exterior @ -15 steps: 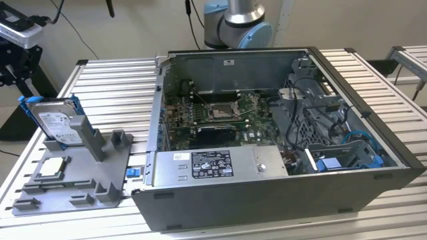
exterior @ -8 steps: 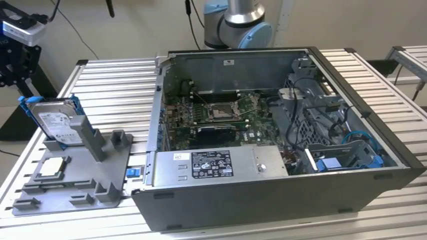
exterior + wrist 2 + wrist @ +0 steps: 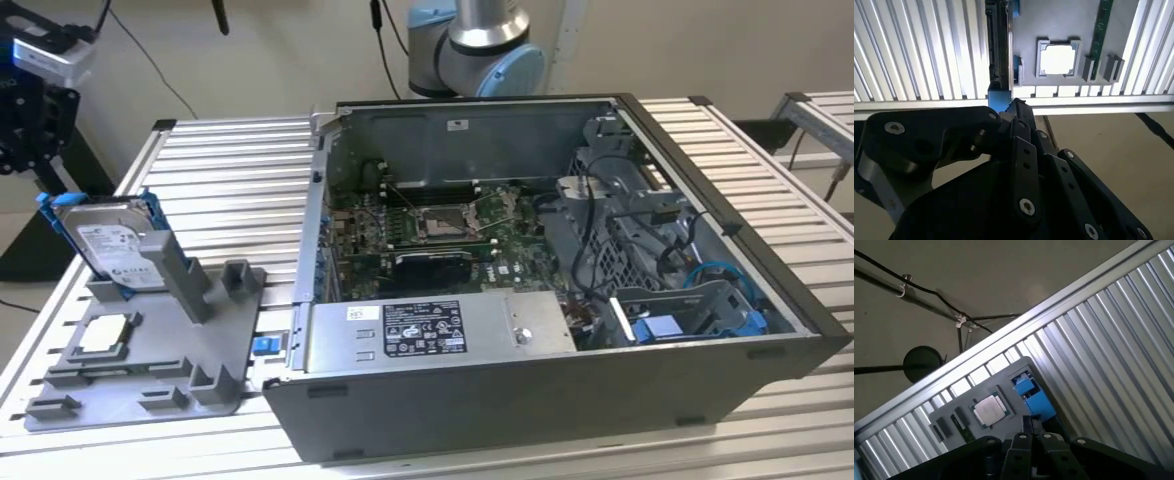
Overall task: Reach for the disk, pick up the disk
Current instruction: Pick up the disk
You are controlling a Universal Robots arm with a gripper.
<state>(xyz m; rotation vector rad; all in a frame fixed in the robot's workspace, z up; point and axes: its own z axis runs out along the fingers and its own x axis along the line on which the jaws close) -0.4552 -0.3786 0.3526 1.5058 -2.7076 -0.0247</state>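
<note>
The disk (image 3: 114, 243) is a silver-grey drive with a white label and a blue frame. It stands on edge in a slot of the grey holder (image 3: 147, 370) at the exterior view's left. My gripper (image 3: 24, 120) hangs above and to the left of it, apart from it. In the second wrist view the disk (image 3: 999, 50) shows edge-on just past the black gripper (image 3: 1014, 107). In the first wrist view the disk's blue frame (image 3: 1031, 395) lies just beyond the gripper (image 3: 1029, 422).
A small square silver chip (image 3: 104, 335) (image 3: 1056, 59) (image 3: 990, 409) lies in the holder beside the disk. An open computer case (image 3: 561, 300) fills the middle of the ribbed metal table (image 3: 227, 180). The table's edge (image 3: 1094, 102) runs close to the holder.
</note>
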